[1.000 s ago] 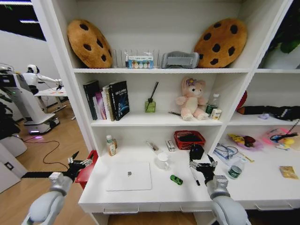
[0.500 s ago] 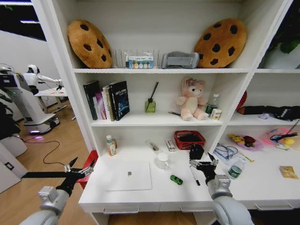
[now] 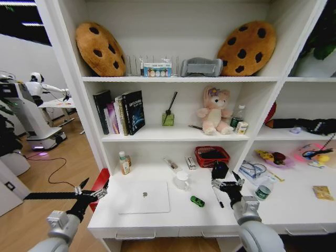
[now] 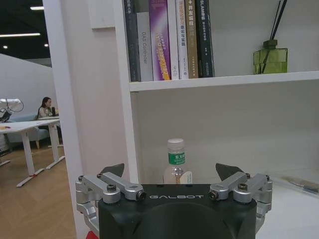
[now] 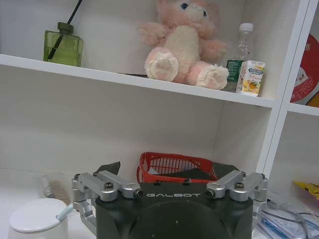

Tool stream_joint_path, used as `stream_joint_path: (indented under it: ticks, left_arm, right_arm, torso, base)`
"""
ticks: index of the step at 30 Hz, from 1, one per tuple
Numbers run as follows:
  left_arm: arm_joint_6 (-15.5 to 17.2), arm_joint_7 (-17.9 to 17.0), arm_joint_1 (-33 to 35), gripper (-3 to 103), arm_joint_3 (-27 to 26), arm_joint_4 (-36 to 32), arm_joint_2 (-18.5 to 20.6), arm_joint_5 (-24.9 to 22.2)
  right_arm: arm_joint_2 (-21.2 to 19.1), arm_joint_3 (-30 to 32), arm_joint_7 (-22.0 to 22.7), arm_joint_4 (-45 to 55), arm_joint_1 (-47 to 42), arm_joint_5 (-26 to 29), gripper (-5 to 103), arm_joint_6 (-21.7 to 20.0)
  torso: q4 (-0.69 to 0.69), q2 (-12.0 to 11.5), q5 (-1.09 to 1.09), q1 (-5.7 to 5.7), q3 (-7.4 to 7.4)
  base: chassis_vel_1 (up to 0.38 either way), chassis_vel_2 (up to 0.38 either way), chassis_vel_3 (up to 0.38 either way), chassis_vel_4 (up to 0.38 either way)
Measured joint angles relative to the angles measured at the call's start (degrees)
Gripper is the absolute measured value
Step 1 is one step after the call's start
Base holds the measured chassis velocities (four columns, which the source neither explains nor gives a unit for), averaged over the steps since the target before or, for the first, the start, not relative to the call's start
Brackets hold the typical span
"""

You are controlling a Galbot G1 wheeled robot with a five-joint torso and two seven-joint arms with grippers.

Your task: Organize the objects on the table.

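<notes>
Tiny green toy car [image 3: 197, 201]: on the wide white desk [image 3: 173, 220], near edge, right of the flat silver laptop [image 3: 144, 197], long axis running left-far to right-near. Right gripper [image 3: 227, 187]: jaws wide, empty, just right of the car, likely the nearer. Left gripper [image 3: 92, 191]: jaws wide, empty, off the desk's left end.

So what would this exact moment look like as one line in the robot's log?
left gripper: open, off desk's left edge | right gripper: open, above desk near pen | laptop, toy car: untouched
</notes>
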Motion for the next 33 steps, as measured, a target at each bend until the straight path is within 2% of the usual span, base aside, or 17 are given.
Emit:
stream_joint_path:
  ticks: [10, 19, 21, 22, 23, 25, 27, 28, 31, 33]
  left_arm:
    - [0.0, 0.0, -0.1, 100, 0.0, 0.1, 0.0, 0.0]
    - [0.0, 0.0, -0.1, 100, 0.1, 0.1, 0.1, -0.1]
    - [0.0, 0.0, -0.1, 100, 0.1, 0.1, 0.1, -0.1]
    - [0.0, 0.0, -0.1, 100, 0.1, 0.1, 0.1, -0.1]
    - [0.0, 0.0, -0.1, 100, 0.1, 0.1, 0.1, -0.1]
    - [0.0, 0.0, -0.1, 100, 0.1, 0.1, 0.1, -0.1]
    - [0.0, 0.0, -0.1, 100, 0.1, 0.1, 0.1, -0.1]
    - [0.0, 0.0, -0.1, 100, 0.1, 0.1, 0.1, -0.1]
    - [0.0, 0.0, -0.1, 100, 0.1, 0.1, 0.1, -0.1]
    - [0.0, 0.0, -0.1, 100, 0.1, 0.1, 0.1, -0.1]
  right_arm:
    - [0.0, 0.1, -0.1, 0.2, -0.2, 0.2, 100, 0.1]
    - [0.4, 0.0, -0.3, 0.3, -0.2, 0.4, 100, 0.5]
    - [0.3, -0.5, -0.7, 0.2, 0.0, 1.1, 100, 0.5]
    - [-0.2, -1.6, -3.2, -0.5, 0.6, 1.9, 100, 0.4]
    - [-0.2, -1.6, -3.2, -0.5, 0.6, 1.9, 100, 0.4]
    - [-2.5, -4.0, -7.5, -1.7, 1.1, 2.0, 100, 0.4]
    - [-7.0, -7.5, -9.9, -2.5, 1.9, 2.7, 100, 0.1]
    - [-7.0, -7.5, -9.9, -2.5, 1.9, 2.7, 100, 0.1]
    - [-11.8, -12.3, -9.8, -3.1, 3.2, 5.5, 100, -1.0]
    - [-13.3, -14.0, -9.8, -3.2, 3.6, 7.0, 100, -2.0]
  torso:
    - [0.00, 0.0, 0.01, 0.01, 0.00]
    - [0.00, 0.0, -0.02, 0.01, 0.01]
    - [-0.01, 0.0, 0.02, 0.00, 0.01]
    - [-0.01, 0.0, -0.01, 0.00, 0.00]
    - [-0.01, 0.0, -0.01, 0.00, 0.00]
    - [0.02, 0.0, 0.04, 0.00, 0.01]
    - [0.03, 0.0, 0.01, 0.00, 0.01]
    - [0.03, 0.0, 0.01, 0.00, 0.01]
    - [-0.04, 0.0, 0.01, 0.01, 0.00]
    - [-0.01, 0.0, 0.03, 0.02, 0.01]
  base:
    - [-0.081, -0.081, 0.082, 0.070]
    - [-0.220, -0.218, 0.225, 0.227]
    - [-0.291, -0.278, 0.259, 0.280]
    - [-0.285, -0.272, 0.272, 0.262]
    - [-0.285, -0.272, 0.272, 0.262]
    - [-0.249, -0.247, 0.294, 0.240]
    - [-0.153, -0.179, 0.137, 0.137]
    - [-0.093, -0.179, 0.103, 0.064]
    - [-0.044, -0.073, 0.039, 0.021]
    - [-0.044, 0.053, -0.035, -0.048]
